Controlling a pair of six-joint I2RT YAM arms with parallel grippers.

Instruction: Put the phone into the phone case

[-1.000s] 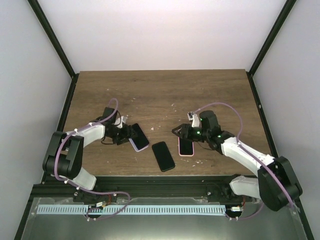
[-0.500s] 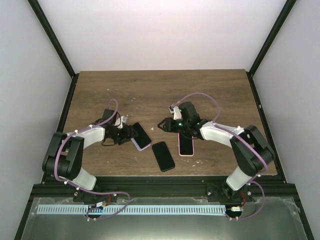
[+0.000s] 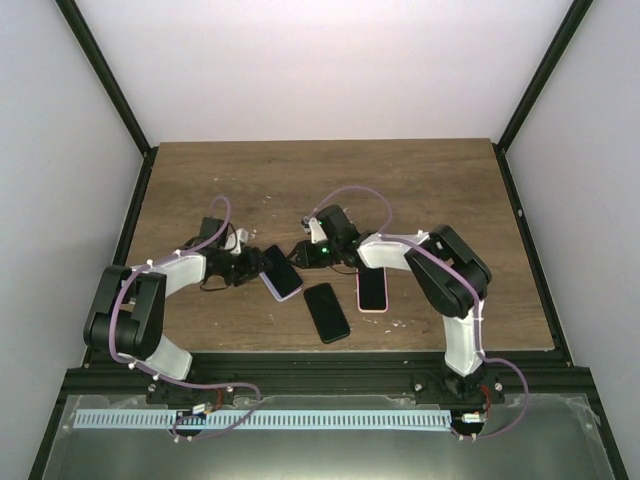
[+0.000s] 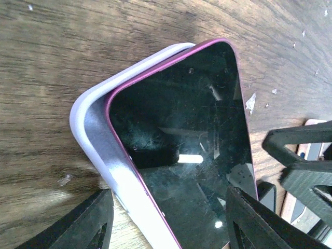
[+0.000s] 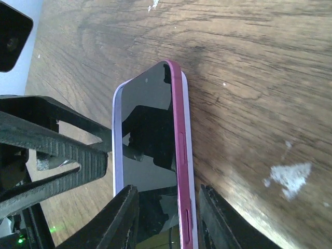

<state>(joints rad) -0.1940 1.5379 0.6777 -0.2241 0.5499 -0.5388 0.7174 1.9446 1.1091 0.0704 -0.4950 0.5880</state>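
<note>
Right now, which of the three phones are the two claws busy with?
The magenta phone half-seated in the lavender case, leftmost: the left gripper and right gripper flank it. The black phone and pink-edged phone lie alone.

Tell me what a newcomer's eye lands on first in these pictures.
The left gripper and the right gripper meet left of the middle of the table, their fingers on either side of a magenta phone. The phone lies askew, only partly seated in a lilac case. Nearer the front edge lie a black phone and, to its right, a pink-rimmed phone.
</note>
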